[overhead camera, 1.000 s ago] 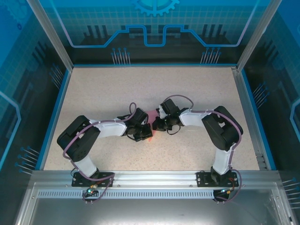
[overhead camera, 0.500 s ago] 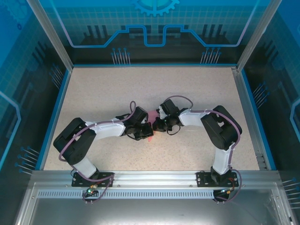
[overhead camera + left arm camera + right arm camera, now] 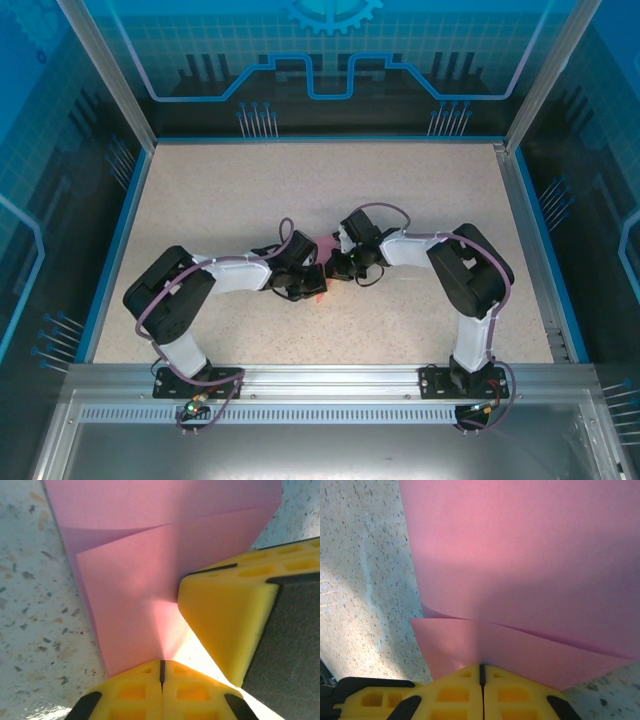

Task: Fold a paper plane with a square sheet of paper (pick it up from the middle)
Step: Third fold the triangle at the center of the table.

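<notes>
Left gripper (image 3: 161, 664) is fully closed, its two yellow fingers pressed flat together with only a thin dark seam between them, and its tips rest on the near edge of the sheet of paper (image 3: 135, 605). Whether a layer is nipped in that seam cannot be told. Right gripper (image 3: 481, 669) is closed the same way, tips touching the paper's edge partway along. In the left wrist view one of the right gripper's fingers (image 3: 225, 625) comes in from the right and bears on the paper just beside the left gripper's tips. The fingers are blocky moulded yellow pieces with square hollows in their sides and dark backing. The paper is thin, matte and pink, already folded: overlapping flaps with straight creases and sharp corners lie flat on the counter (image 3: 35, 605), a pale surface flecked with dark specks. From above, the two grippers meet tip to tip near the middle of the counter, with slivers of pink showing between and just beside them.
</notes>
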